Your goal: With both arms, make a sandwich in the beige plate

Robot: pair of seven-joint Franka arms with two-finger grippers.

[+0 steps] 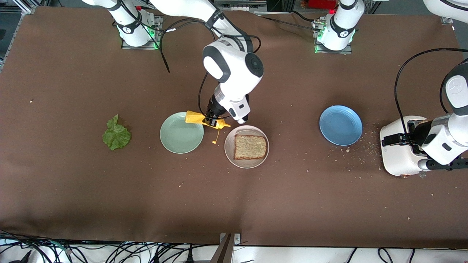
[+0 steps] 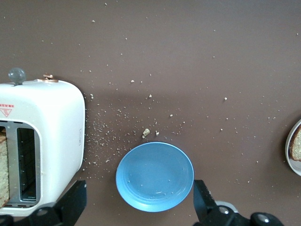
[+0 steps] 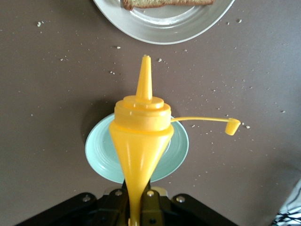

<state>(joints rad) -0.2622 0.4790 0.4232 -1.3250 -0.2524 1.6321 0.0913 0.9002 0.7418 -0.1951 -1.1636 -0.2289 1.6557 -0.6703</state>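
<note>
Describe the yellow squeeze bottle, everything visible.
The yellow squeeze bottle looks like soft plastic, with a cone nozzle and its cap hanging loose on a thin tether. The right gripper is shut on its body, squeezing it narrow, and holds it tilted over the mint-green plate, nozzle toward the beige plate.

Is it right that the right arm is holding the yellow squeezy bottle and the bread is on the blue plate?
Not quite. The right gripper does hold the yellow squeezy bottle, but the bread lies on the beige plate. The blue plate has nothing on it. The front view shows this.
</note>
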